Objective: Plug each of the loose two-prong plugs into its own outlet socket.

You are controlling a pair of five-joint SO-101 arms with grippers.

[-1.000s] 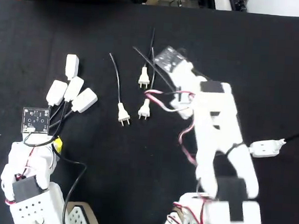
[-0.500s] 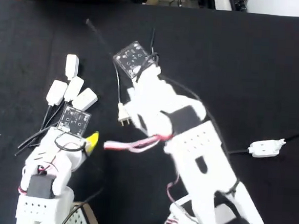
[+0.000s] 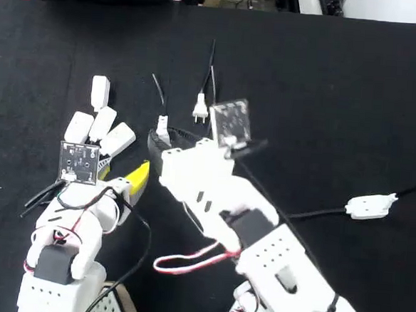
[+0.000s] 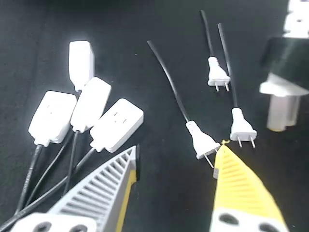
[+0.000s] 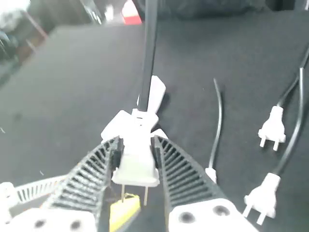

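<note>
Black bench [image 3: 342, 80] | right fingers [image 5: 91, 169] pinching two-prong plug [image 5: 136, 166], prongs toward wrist, just beside outlet sockets [image 3: 99, 127] | left fingers [image 4: 236, 183] spread nearby | risk: prongs likely misaligned with slots, plug twisting, sockets shoved.

Four sockets [image 3: 102, 122] cluster left of the loose plugs [image 3: 200, 107]; a lone socket [image 3: 369, 205] lies far right.

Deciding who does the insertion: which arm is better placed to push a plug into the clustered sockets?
Right. The right gripper is shut on a plug, prongs clear of the fingers, beside the clustered sockets. The left gripper is open and empty, so it could at best steady a socket.
</note>
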